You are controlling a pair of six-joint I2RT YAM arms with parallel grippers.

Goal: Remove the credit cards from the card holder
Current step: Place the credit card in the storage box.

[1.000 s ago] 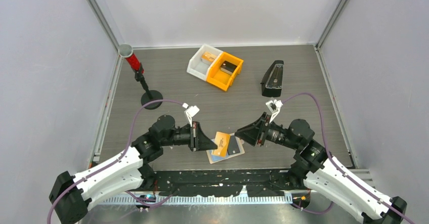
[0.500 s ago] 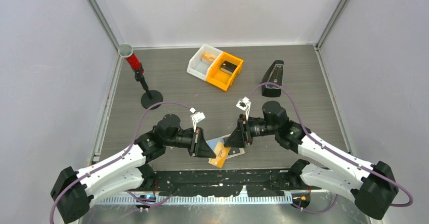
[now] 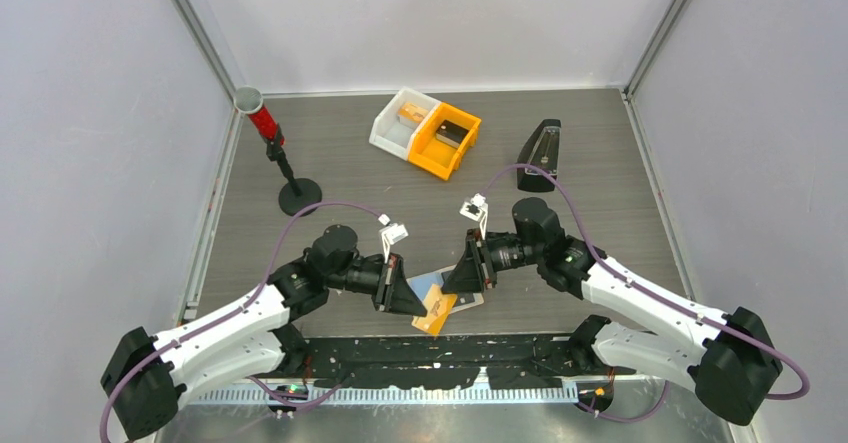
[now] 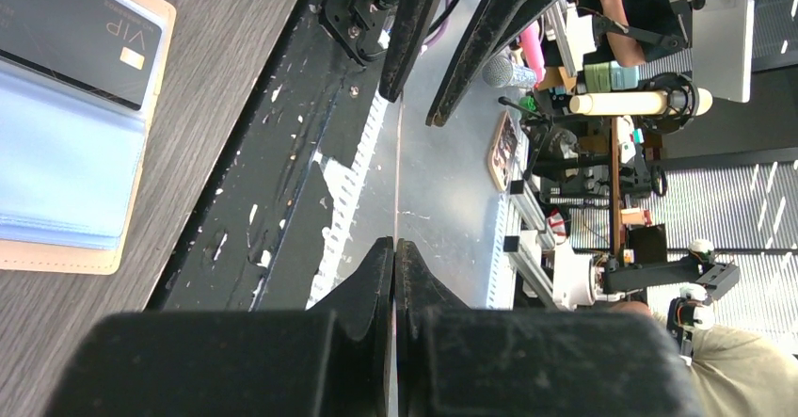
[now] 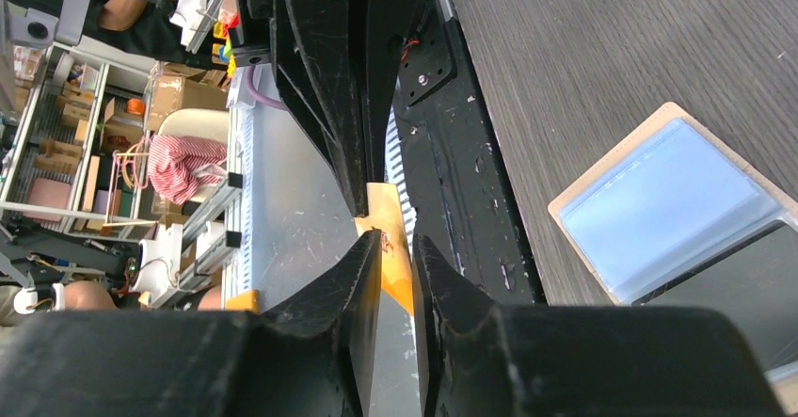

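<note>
The card holder (image 3: 472,300) lies open on the table near the front edge, tan with light blue sleeves and a dark card in it. It also shows in the left wrist view (image 4: 66,106) and the right wrist view (image 5: 678,210). My left gripper (image 3: 408,298) (image 4: 395,243) is shut on the orange credit card (image 3: 436,313), which it holds on edge above the table's front rail. My right gripper (image 3: 452,281) (image 5: 395,238) faces it with its jaws narrowly apart around the card's free edge (image 5: 381,205).
A white bin (image 3: 400,121) and an orange bin (image 3: 447,143) stand at the back middle. A black wedge-shaped case (image 3: 540,155) stands at the back right. A red post on a black round base (image 3: 299,196) stands at the back left. The black front rail (image 3: 420,348) runs below the holder.
My left gripper has drawn the orange card off the holder toward the front rail. My right arm has swung left and brought its jaws up to the card.
</note>
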